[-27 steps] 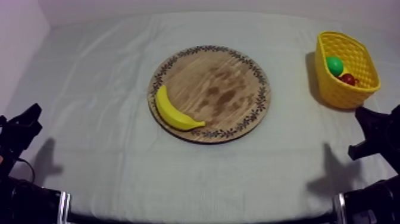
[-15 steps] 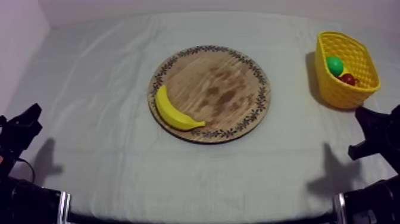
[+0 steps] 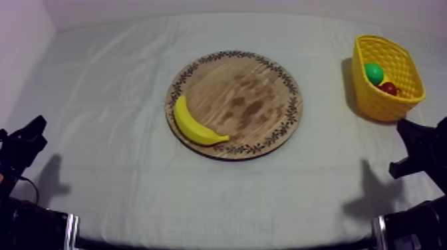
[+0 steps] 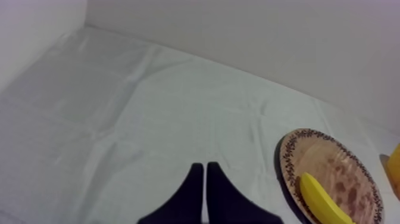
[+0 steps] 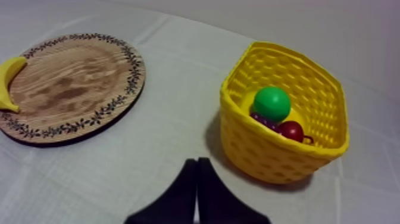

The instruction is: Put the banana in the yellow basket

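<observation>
**Step in hand:** approach to the banana; grasp not yet begun.

**Lower left edge, top view:** left tool (image 3: pixel 24 139) parked low over the desk (image 3: pixel 120 193), well apart from the fruit. In the left wrist view, fingers pressed together into a narrow wedge, nothing between them.

**Left of centre:** banana (image 3: pixel 195 124) lying flat on the wooden board (image 3: pixel 249 100), along its lower left rim. Untouched.

**Upper right:** yellow basket (image 3: pixel 382 106) standing upright, well apart from the board, holding a green fruit (image 3: pixel 374 72) and a small red fruit (image 3: pixel 388 88).

**Lower right edge:** right tool (image 3: pixel 409 147) parked just below the basket. In the right wrist view, fingers likewise pressed together on nothing.

**Procedure, as judged:**
- Spread the fingers fully before descending.
- Set the fingers across the banana's width at mid-length, not along the curve.
- Stop the descent just short of the wood. Avoid pressing on the rim: risk of tipping or sliding the board.
- Lift above the basket's wall before travelling right.
- Release over the free space beside the fruit inside.
</observation>
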